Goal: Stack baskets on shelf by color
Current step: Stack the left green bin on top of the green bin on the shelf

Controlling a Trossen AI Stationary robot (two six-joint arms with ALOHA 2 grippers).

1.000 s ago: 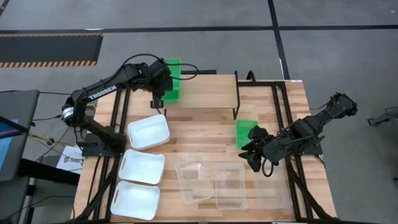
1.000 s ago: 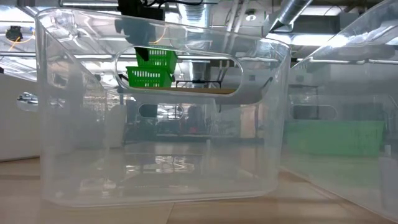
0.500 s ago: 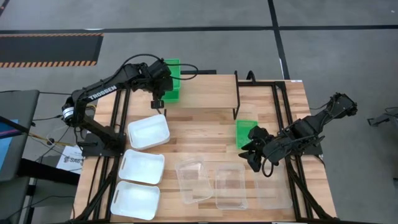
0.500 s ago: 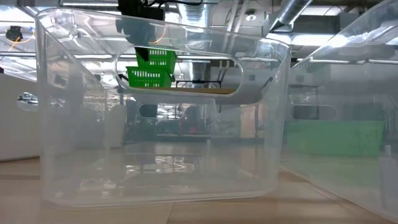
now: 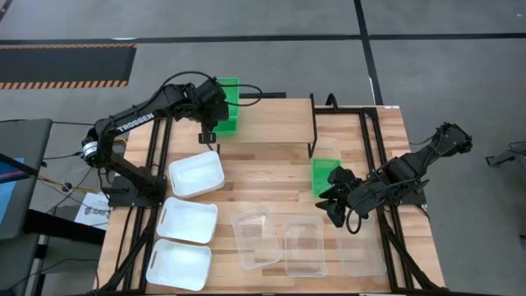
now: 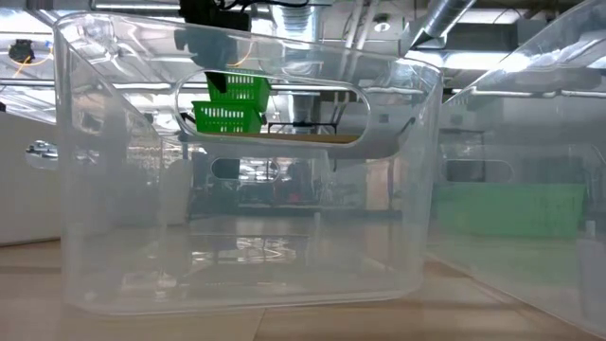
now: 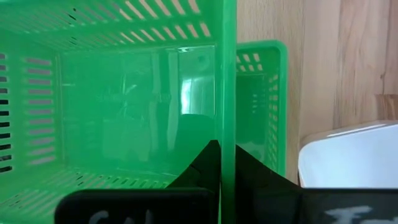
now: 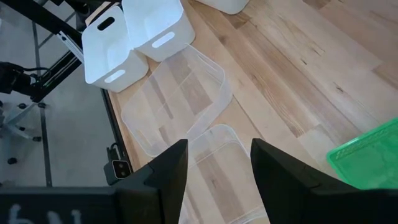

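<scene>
Because a clear basket [image 6: 237,170] stands right against the low camera, I see almost everything in that view through its wall, and only a slice of the green stack [image 6: 227,106] shows through the handle slot. A second clear basket [image 6: 530,180] fills the right of that view, cut off at the edge, with a green blur behind it.

From above, my left gripper [image 5: 209,130] sits at the left end of the shelf [image 5: 267,122], over the green baskets there [image 5: 228,105]. Its wrist camera shows the jaws pressed together on the side wall of the upper green basket [image 7: 124,99], with a lower green basket's rim [image 7: 264,93] peeking out beside it (how deep they are nested I cannot tell). A corner of a white basket [image 7: 348,158] shows beyond.

My right gripper [image 5: 335,204] hangs over the tabletop [image 5: 271,177] beside the third green basket [image 5: 324,173], partly hidden by the arm. Its jaws are spread and hold nothing; its wrist camera looks down on clear baskets [image 8: 177,102] and three white ones [image 8: 134,37].

Three white baskets [image 5: 196,174] line the tabletop's left side, and three clear ones [image 5: 302,245] its front edge.
</scene>
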